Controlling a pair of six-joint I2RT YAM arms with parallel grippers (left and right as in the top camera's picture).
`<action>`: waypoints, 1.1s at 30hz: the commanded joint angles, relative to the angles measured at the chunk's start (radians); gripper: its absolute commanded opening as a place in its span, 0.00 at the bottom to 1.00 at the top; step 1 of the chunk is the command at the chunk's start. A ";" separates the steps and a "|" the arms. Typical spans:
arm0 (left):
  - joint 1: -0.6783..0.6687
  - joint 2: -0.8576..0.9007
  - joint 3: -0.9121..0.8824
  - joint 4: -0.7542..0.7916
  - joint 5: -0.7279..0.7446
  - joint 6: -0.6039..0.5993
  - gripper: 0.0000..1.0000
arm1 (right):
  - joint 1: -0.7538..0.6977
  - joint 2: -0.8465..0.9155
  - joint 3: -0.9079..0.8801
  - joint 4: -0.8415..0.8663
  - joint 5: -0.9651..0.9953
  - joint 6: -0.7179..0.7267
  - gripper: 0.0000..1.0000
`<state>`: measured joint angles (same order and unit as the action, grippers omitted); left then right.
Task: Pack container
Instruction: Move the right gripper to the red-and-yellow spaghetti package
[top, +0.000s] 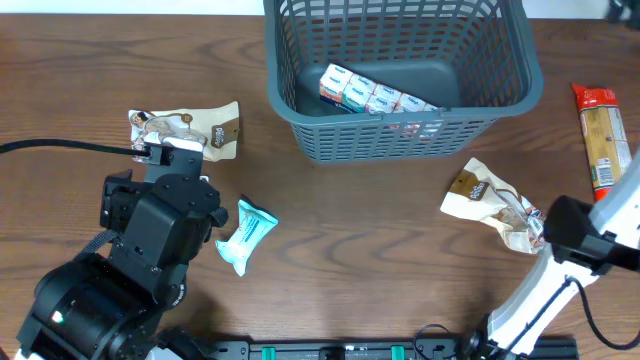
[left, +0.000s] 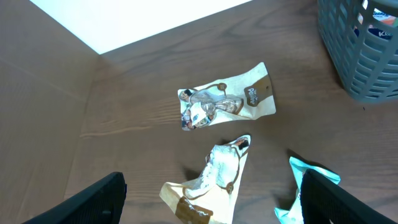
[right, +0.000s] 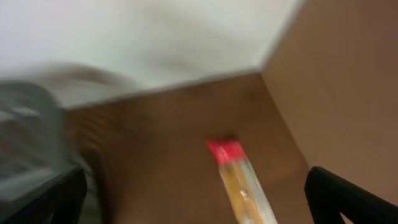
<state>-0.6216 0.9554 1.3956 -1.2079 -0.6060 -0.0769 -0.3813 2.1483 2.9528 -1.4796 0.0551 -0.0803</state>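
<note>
The basket (top: 400, 138) sits at 12 o'clock on the counter (top: 350, 250), with small boxes (top: 372, 96) inside. The left gripper (left: 212, 175) is spread wide over a beige packet (left: 217, 190); the right gripper (right: 196, 173) is likewise spread, with a red-topped packet (right: 239, 180) on the table beyond its fingers

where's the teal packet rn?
Overhead view: the teal packet lies on the table, left of centre, just beside the left arm, nearer the robot than the upper-left beige packet and the container.

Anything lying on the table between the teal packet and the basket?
Nothing. In the overhead view, the table between the teal packet and the basket is bare wood. The left wrist view shows the same stretch bare.
</note>
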 joint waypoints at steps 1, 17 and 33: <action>0.005 -0.002 0.013 -0.003 -0.012 0.005 0.78 | -0.066 0.004 -0.018 -0.056 -0.052 0.003 0.99; 0.005 -0.002 0.013 -0.003 -0.012 0.005 0.78 | -0.320 0.005 -0.275 -0.029 -0.213 -0.197 0.99; 0.005 -0.002 0.013 -0.003 -0.012 0.005 0.79 | -0.335 0.006 -0.628 0.136 -0.220 -0.539 0.99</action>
<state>-0.6216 0.9554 1.3956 -1.2079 -0.6060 -0.0769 -0.7090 2.1490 2.3650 -1.3499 -0.1463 -0.4564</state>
